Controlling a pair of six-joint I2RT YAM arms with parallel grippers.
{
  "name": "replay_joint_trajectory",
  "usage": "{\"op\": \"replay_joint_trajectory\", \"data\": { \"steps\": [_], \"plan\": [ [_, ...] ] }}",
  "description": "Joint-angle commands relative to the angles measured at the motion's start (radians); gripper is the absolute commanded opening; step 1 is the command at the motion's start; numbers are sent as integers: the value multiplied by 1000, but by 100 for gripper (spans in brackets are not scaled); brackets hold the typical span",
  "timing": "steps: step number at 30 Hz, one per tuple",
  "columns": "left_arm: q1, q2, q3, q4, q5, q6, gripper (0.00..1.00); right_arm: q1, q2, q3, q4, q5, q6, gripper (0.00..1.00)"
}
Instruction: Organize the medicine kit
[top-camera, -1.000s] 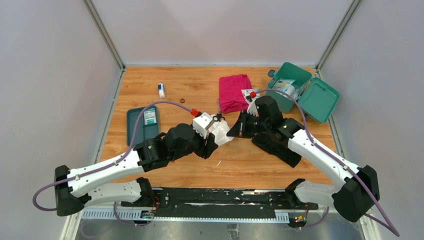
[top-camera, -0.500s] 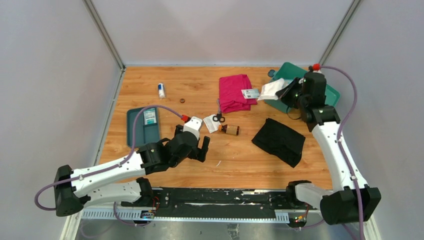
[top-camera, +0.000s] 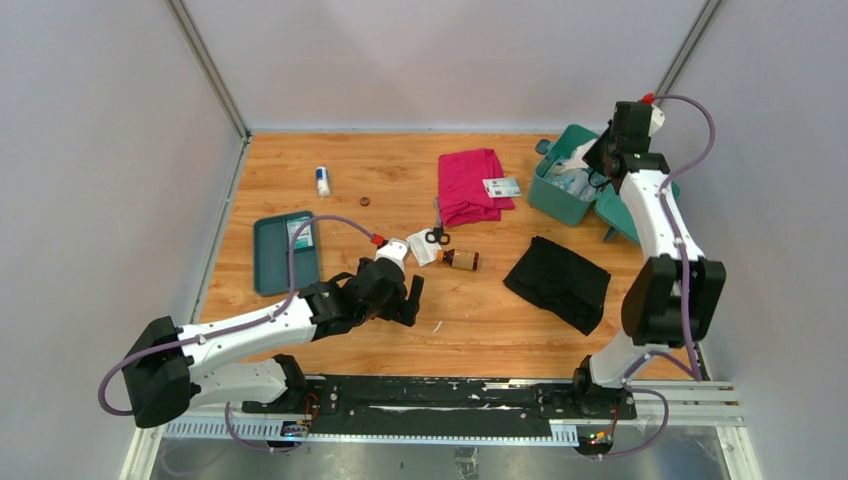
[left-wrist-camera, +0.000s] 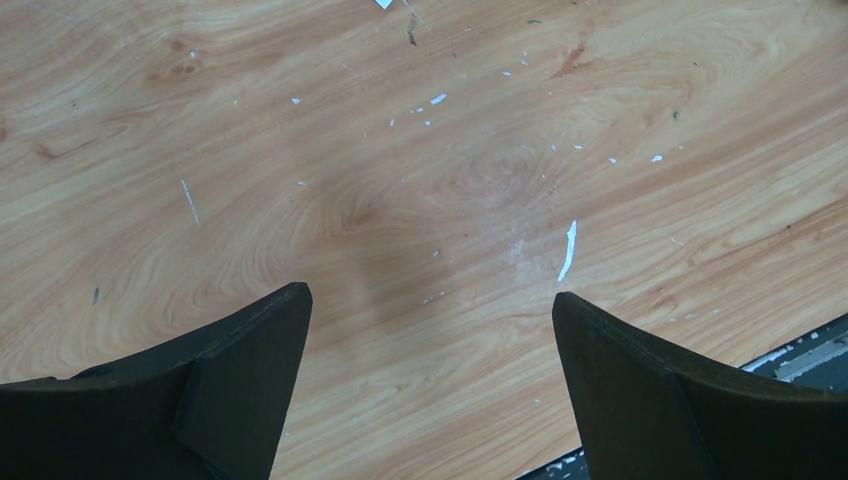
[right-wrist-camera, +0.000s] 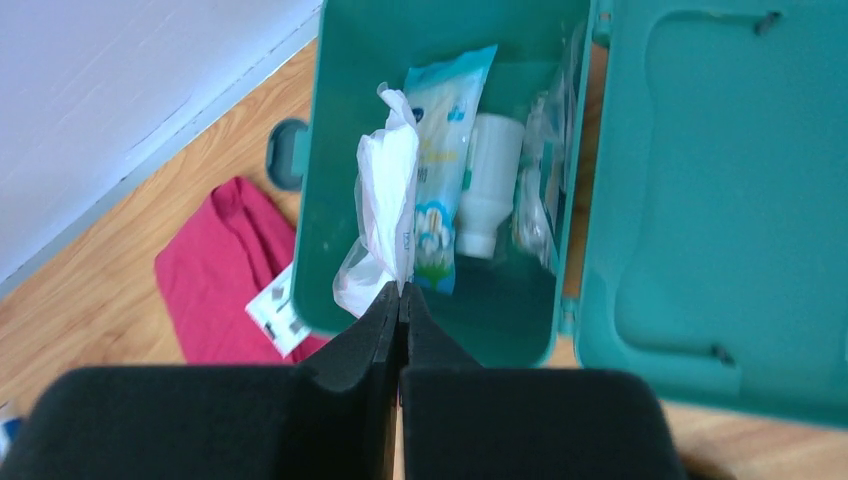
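Note:
The green medicine box stands open at the back right, its lid hinged out to the right. My right gripper is shut on a white plastic packet and holds it above the box; it also shows in the top view. Inside lie a wipes pack and a white bottle. My left gripper is open and empty over bare wood near the front. A brown bottle, scissors and a white sachet lie mid-table.
A red cloth with a card on it lies at the back. A black cloth lies right of centre. A teal tray holding a sachet sits left. A small white bottle and a dark cap lie back left.
My right gripper has carried the white packet from mid-table back and right to above the open box. My left arm has drawn back toward the front, its gripper open.

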Motion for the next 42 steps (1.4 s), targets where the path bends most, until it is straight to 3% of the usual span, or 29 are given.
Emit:
{"op": "replay_joint_trajectory", "data": {
  "steps": [1,9,11,14,17,22,29,37,42],
  "plan": [
    [65,21,4,61,98,39,97,-37,159,127,18,26,-42,0],
    [119,4,15,51,113,86,97,-42,415,357,-9,-11,-46,0],
    [128,5,19,43,108,90,97,-42,455,407,-25,-17,-60,12],
    [136,1,21,37,110,91,97,-40,531,535,-174,113,-85,46],
    [138,-6,26,24,110,88,97,-40,509,548,-213,201,-113,59],
    [139,-36,40,-6,103,75,97,-37,354,444,-179,228,-147,59],
    [164,-53,112,-108,21,84,98,-23,58,237,-146,9,-109,55],
    [396,-26,165,-190,102,79,94,103,-219,28,-212,-146,-104,52],
    [480,2,211,-230,77,94,94,166,-359,-103,-248,-242,-116,52]
  ]
}}
